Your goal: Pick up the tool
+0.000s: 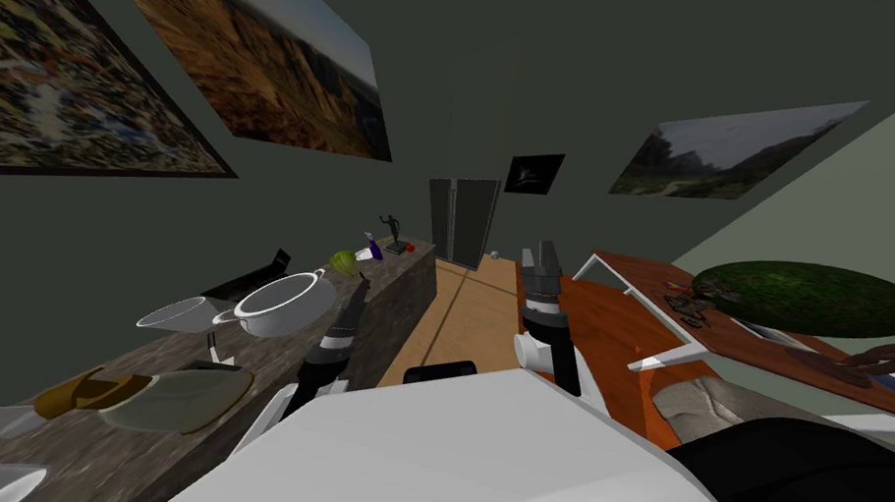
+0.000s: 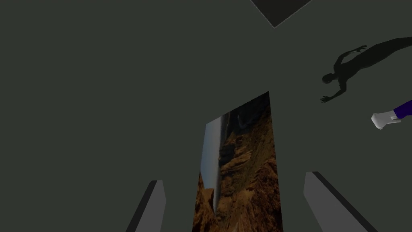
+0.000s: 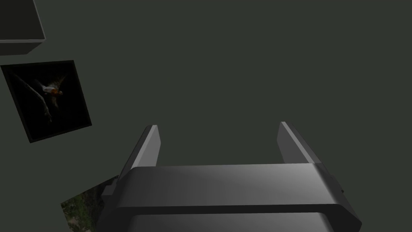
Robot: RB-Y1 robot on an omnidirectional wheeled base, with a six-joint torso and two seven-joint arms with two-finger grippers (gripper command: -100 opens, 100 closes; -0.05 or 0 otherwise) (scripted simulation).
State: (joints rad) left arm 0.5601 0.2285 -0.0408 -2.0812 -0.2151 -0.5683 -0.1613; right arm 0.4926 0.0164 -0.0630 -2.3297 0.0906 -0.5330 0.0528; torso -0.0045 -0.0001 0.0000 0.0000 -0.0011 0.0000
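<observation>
Both grippers wide open and empty; tool lies far along the counter.

Left gripper (image 2: pixel 234 177) has its fingers (image 2: pixel 155 205) spread with nothing between them, and it is raised over the near edge of the dark counter (image 1: pixel 387 308), just beside a white pot (image 1: pixel 284 303). The tool (image 1: pixel 371 251), purple with a white end, lies on the counter top past the pot, between a green round thing (image 1: pixel 342 260) and a dark figurine (image 1: pixel 394 230). It is well apart from the left gripper; in the left wrist view its white end sits outside the gap between the fingers, near the figurine. Flat plates (image 1: pixel 179 397) lie on the counter's near end. Right gripper (image 3: pixel 217 125) is equally wide, holds nothing, and is raised over the orange rug (image 1: pixel 461 313) between the counter and a reddish-brown table (image 1: pixel 616 344).
</observation>
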